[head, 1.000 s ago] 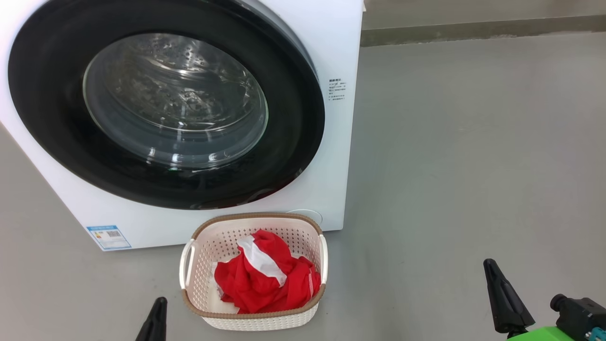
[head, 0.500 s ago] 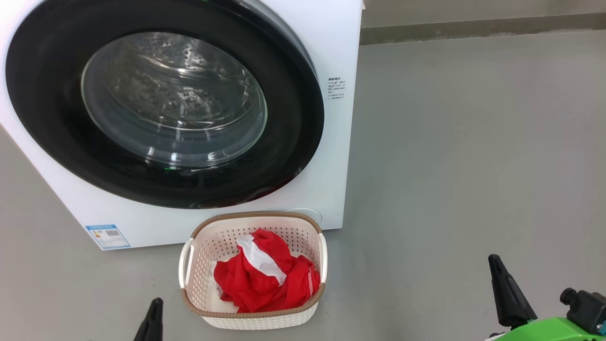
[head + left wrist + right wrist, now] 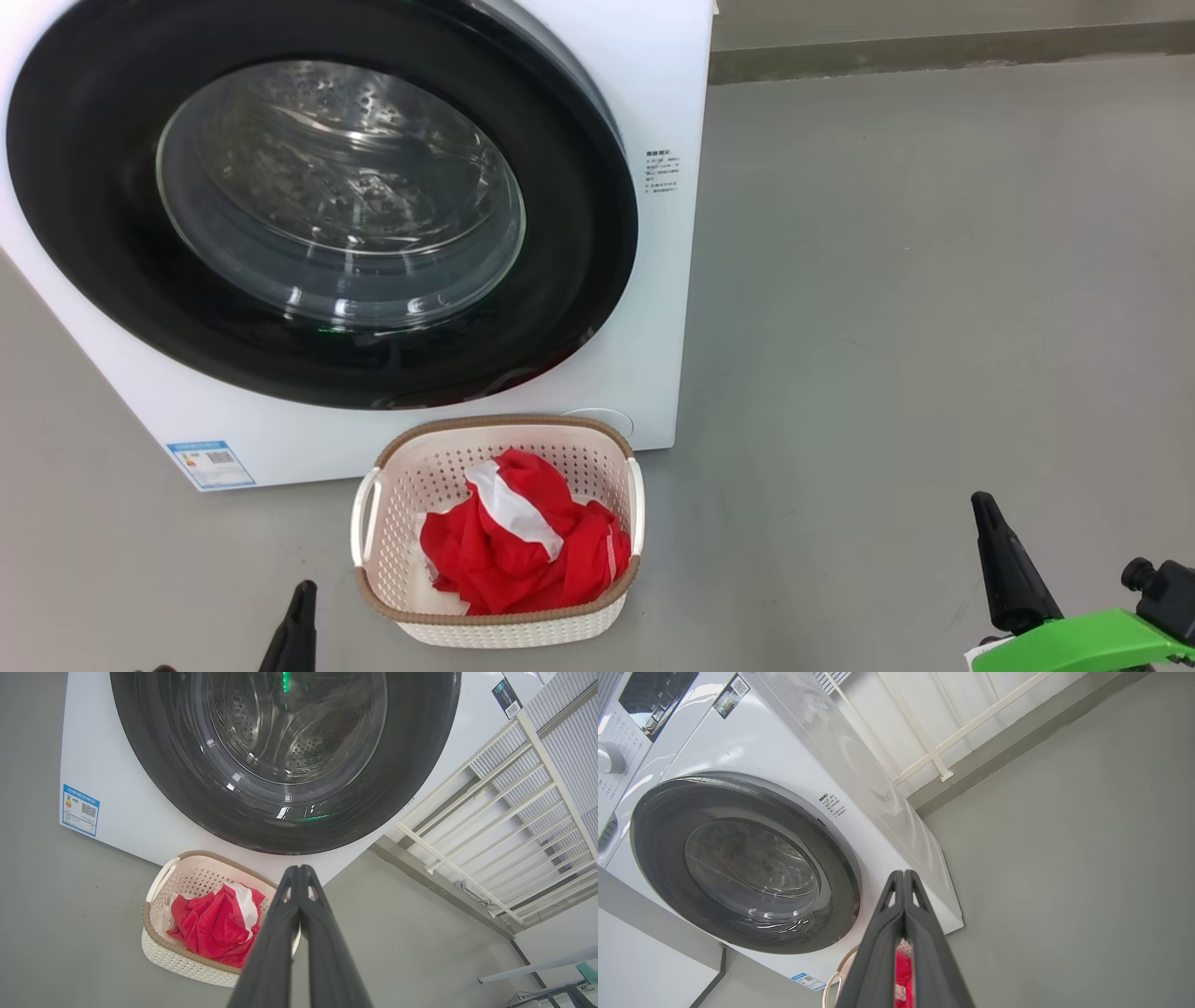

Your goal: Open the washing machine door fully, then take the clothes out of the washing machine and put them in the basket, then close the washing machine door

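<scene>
I see the washing machine door (image 3: 341, 191) shut flush on the washing machine (image 3: 667, 280). The clothes (image 3: 523, 551), red with a white panel, lie bunched in the basket (image 3: 495, 621), which stands on the grey floor (image 3: 934, 280) just before the machine's front. Left jaws pressed together, holding nothing; right jaws likewise; both clear of the basket.

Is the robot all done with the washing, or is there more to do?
Looks done: the clothes lie in the basket, and the washing machine door sits shut against the washing machine; the drum behind its glass looks like bare steel. In hand: nothing, the left gripper and right gripper are both shut and empty. Left: nothing that I can see.
</scene>
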{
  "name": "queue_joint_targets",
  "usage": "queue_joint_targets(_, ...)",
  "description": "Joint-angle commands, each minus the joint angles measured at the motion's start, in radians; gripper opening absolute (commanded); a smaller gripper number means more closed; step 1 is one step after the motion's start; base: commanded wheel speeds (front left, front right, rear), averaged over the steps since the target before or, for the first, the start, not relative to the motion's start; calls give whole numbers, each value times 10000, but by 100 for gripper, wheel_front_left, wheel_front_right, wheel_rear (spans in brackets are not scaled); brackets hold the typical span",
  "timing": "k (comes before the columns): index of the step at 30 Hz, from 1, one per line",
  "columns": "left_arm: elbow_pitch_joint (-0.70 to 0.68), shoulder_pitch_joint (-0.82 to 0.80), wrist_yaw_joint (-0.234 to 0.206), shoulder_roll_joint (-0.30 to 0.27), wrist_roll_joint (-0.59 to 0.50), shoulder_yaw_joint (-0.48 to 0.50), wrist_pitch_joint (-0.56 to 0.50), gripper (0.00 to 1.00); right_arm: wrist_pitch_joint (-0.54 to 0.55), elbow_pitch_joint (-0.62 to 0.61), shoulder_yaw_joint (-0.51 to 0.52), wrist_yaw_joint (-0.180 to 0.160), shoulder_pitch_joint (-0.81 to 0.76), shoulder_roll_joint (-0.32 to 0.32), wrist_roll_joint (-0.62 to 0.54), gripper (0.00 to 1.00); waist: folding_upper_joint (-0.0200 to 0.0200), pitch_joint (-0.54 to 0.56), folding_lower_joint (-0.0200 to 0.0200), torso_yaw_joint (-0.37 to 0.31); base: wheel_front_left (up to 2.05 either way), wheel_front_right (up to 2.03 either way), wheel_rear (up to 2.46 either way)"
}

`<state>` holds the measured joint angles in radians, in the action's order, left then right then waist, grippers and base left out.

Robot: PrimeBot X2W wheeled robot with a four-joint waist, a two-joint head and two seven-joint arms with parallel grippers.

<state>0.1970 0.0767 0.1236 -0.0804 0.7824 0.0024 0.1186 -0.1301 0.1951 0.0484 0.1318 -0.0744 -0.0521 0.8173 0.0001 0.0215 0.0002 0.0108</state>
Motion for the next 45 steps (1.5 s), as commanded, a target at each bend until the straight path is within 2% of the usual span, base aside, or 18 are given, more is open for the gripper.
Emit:
queue_joint_targets(1, -202, -506, 27, -74, 238, 231, -46, 0, 74, -202, -15, -4, 429, -100, 225, 0, -1, -3, -2, -1, 0, 0, 0)
queue_joint_targets(45, 183, -1262, 52, 118, 4798, 706, -1312, 0, 1367, 191, 311, -8, 1212, -73, 4618, 0, -1, -140, -2, -61, 0, 0, 0)
